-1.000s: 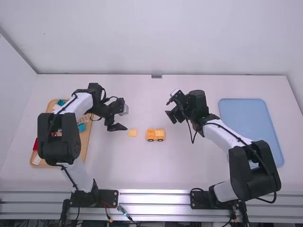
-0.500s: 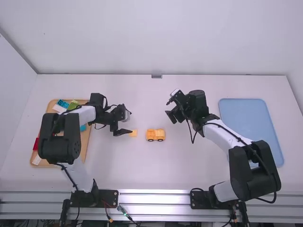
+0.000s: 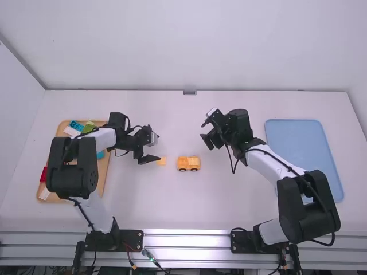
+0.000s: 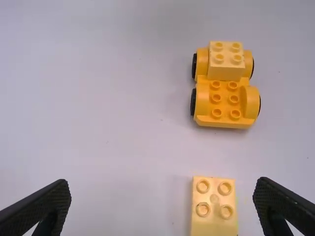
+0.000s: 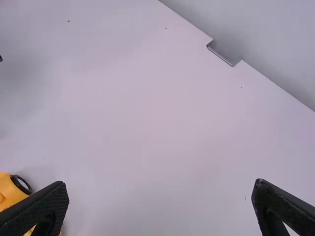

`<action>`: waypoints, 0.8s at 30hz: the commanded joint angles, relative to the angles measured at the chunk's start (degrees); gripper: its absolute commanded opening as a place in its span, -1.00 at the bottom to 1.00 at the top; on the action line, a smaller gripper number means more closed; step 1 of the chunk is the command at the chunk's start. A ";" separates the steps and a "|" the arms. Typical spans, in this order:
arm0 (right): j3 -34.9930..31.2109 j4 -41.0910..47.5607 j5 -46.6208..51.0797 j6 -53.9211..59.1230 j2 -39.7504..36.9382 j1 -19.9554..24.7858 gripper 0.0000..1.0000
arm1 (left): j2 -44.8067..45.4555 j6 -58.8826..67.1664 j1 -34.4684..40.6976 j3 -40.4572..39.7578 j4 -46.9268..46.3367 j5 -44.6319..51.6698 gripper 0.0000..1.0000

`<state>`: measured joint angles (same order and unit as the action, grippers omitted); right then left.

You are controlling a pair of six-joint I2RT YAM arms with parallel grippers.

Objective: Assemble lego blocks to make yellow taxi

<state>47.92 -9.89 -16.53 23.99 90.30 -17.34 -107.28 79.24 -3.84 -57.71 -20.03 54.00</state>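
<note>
My left tool [image 3: 157, 148] stands open over the counter [image 3: 172, 206], close to a loose yellow block [image 3: 163, 161]

My left tool is left of the frame's centre, its fingers spread wide with nothing held. From its wrist camera I see the loose block in the space between the two fingers, nearer one than the other and gripped by neither. It lies on the counter, studs up.

The yellow toy car [image 3: 188, 164] sits near the middle of the frame, just right of the loose block and apart from it. It has dark wheels and open studs, and a paler yellow block [image 4: 226, 61] sits on its end farther from the loose one.

My right tool [image 3: 205, 131] hangs a little right of centre, above and to the right of the car in the frame. Its fingers are wide apart too, and it has hold of nothing.

At the left of the frame is a wooden tray [image 3: 102, 182] with a blue block [image 3: 75, 125], a green block [image 3: 89, 126] and a red block [image 3: 43, 175]. A light-blue tray [image 3: 295, 146] lies at the right.
</note>
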 commanded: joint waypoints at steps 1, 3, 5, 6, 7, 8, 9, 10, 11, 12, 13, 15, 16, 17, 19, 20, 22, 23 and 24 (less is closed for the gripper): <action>-0.44 0.00 -0.09 -0.13 -1.57 0.07 0.97 | 0.09 -0.39 0.46 0.39 0.11 0.81 0.98; -0.44 0.02 -0.09 -0.15 -1.57 0.07 0.97 | -0.66 -0.42 0.46 0.39 1.20 0.63 0.98; -0.44 0.02 -0.11 -0.15 -1.57 0.07 0.97 | -1.92 -1.25 0.46 0.39 2.93 1.64 0.98; -0.44 -0.02 -0.11 -0.13 -1.57 0.07 0.97 | -2.58 -2.14 0.44 0.39 3.93 2.03 0.98; -0.44 0.04 -0.11 -0.15 -1.57 0.07 0.97 | -3.21 -3.17 0.44 0.39 4.72 2.32 0.98; -0.44 0.02 -0.09 -0.13 -1.57 0.07 0.97 | -3.98 -3.32 0.46 0.39 4.87 2.19 0.98; -0.44 0.02 -0.11 -0.15 -1.57 0.07 0.97 | -4.42 -1.97 0.46 0.42 4.17 2.08 0.98; -0.44 0.00 -0.11 -0.15 -1.57 0.07 0.97 | -4.48 -1.49 0.46 0.42 3.98 2.05 0.98; -0.44 0.00 -0.11 -0.13 -1.57 0.07 0.97 | -4.83 0.79 0.46 0.42 2.89 1.90 0.98; -0.44 0.04 -0.11 -0.15 -1.57 0.04 0.97 | -5.20 5.18 0.52 0.46 0.92 1.88 0.98; -0.44 0.02 -0.11 -0.13 -1.57 0.07 0.97 | -5.33 7.98 0.76 0.63 -0.48 1.77 0.98; -0.44 0.02 -0.04 -0.13 -1.57 0.07 0.97 | -5.35 9.84 0.90 1.16 -1.57 0.72 0.99; -0.44 0.02 -0.11 -0.15 -1.57 0.07 0.97 | -5.38 9.55 0.87 1.57 -1.60 0.07 0.96; -0.44 0.00 -0.11 -0.13 -1.57 0.04 0.97 | -5.57 9.55 0.70 2.08 -1.16 -0.07 0.95; -0.44 0.02 -0.11 -0.15 -1.57 0.07 0.97 | -6.19 9.57 0.74 2.80 0.35 0.44 0.94; -0.44 0.02 -0.09 -0.13 -1.57 0.07 0.97 | -6.64 9.53 1.05 3.17 1.33 0.74 0.92; -0.44 0.00 -0.11 -0.15 -1.57 0.07 0.97 | -7.32 8.39 1.25 3.87 2.91 1.40 0.91; -0.44 0.00 -0.09 -0.13 -1.57 0.07 0.97 | -7.45 8.46 1.18 4.07 3.08 1.53 0.89; -0.44 0.04 -0.11 -0.15 -1.57 0.07 0.97 | -7.54 9.03 1.31 4.55 3.34 2.38 0.87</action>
<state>47.92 -9.91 -16.51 24.05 90.28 -17.34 -113.69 86.94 -3.14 -54.52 -16.67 54.02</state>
